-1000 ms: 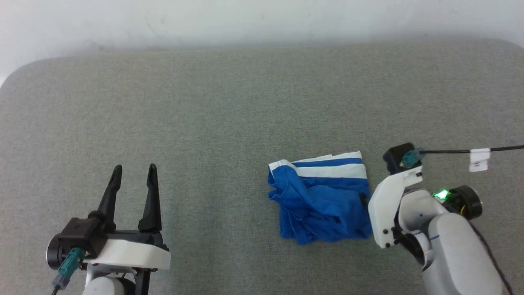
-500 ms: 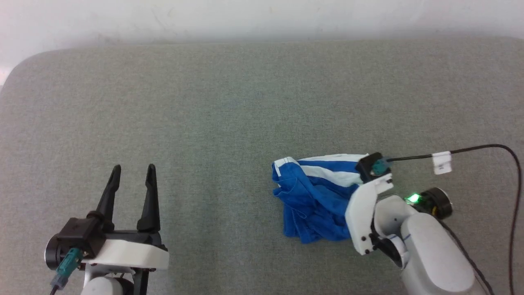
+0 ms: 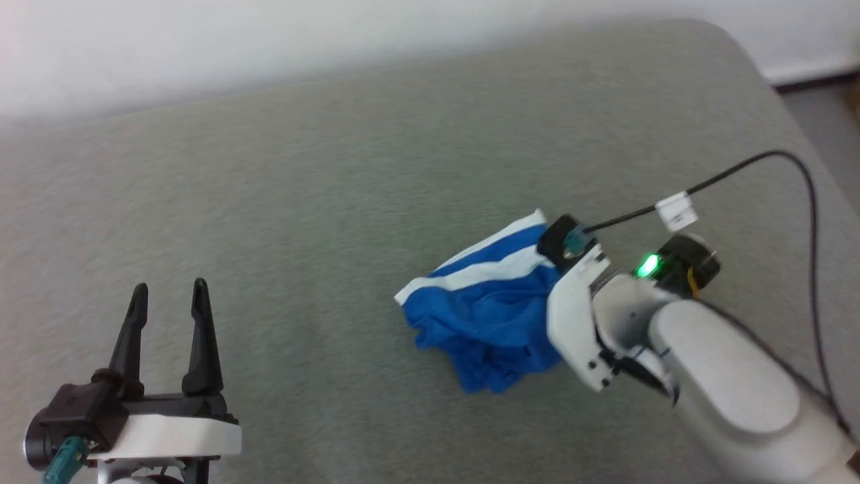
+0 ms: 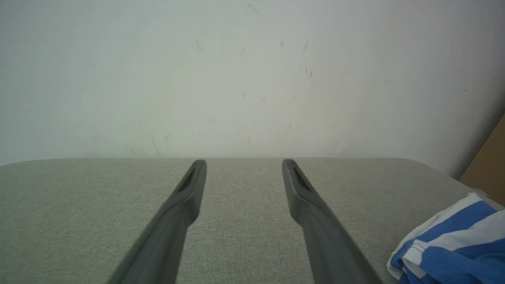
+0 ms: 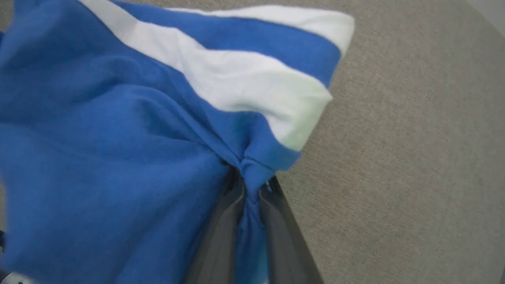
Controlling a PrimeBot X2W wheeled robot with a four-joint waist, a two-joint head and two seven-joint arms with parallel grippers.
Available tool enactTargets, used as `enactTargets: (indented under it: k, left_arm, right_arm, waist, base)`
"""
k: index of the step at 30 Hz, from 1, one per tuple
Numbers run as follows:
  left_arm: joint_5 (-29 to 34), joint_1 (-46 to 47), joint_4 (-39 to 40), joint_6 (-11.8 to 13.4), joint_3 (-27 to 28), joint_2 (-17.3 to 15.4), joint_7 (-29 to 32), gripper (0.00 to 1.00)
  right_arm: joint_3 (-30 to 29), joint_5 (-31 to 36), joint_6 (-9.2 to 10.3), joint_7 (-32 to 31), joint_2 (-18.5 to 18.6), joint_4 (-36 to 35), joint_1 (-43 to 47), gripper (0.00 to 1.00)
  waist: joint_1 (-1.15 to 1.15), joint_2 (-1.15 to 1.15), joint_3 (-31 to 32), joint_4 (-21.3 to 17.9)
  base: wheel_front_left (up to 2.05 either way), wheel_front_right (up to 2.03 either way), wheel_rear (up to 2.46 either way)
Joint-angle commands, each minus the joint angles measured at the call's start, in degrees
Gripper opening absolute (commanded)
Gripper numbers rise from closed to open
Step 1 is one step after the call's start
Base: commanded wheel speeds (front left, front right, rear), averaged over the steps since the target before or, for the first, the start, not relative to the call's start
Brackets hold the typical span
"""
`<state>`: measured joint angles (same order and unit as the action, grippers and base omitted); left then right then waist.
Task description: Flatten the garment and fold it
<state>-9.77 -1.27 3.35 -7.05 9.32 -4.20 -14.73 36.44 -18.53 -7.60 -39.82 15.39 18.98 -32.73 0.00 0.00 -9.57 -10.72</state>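
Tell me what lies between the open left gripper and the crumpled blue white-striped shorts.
Nothing: in the head view, bare grey fabric surface runs from the left gripper to the blue white-striped shorts.

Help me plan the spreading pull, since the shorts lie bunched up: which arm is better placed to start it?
Right. The right gripper is shut on a blue fold of the shorts, so it can likely drag that edge outward. The left gripper stands open, well apart from them.
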Motion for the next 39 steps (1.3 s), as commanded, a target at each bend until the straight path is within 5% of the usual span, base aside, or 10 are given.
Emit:
enactTargets:
  k: [1,10,29,30,31,39]
  left_arm:
    - [-0.04,-0.44,0.62,-0.08,0.19,-0.25,-0.27,1.0]
    - [0.58,2.19,3.5,-0.22,-1.22,-3.14,0.07,1.0]
    - [-0.19,4.9,13.36,-0.2,0.41,-10.5,5.04,1.0]
    - [-0.27,4.86,13.5,-0.2,0.32,-10.62,5.09,1.0]
    - [-0.37,4.86,13.6,-0.21,0.22,-10.71,5.12,1.0]
    - [-0.77,4.91,11.36,-0.16,-1.61,-9.95,4.23,1.0]
  right_arm:
    - [0.23,-0.74,0.11,0.14,0.79,-0.25,-1.58,0.0]
    - [-5.25,-0.87,0.11,5.21,5.64,5.65,-8.87,0.0]
    - [-34.9,16.46,0.11,14.9,5.75,21.0,-17.76,0.0]
    - [-36.48,17.57,0.11,15.04,5.57,21.36,-17.76,0.42]
    - [-38.09,18.75,0.11,15.09,5.47,21.63,-17.72,1.0]
    - [-48.11,23.92,0.11,18.64,3.86,19.12,-16.93,1.0]
  waist:
    - [0.0,0.0,-3.67,-11.63]
    - [0.0,0.0,-10.96,-16.42]
    - [0.0,0.0,-25.04,-9.72]
    - [0.0,0.0,-25.11,-9.56]
    - [0.0,0.0,-25.17,-9.39]
    - [0.0,0.0,-20.93,-8.19]
  base:
    - [0.0,0.0,0.0]
    - [0.0,0.0,0.0]
    - [0.0,0.0,0.0]
    - [0.0,0.0,0.0]
    - [0.0,0.0,0.0]
    - [0.0,0.0,0.0]
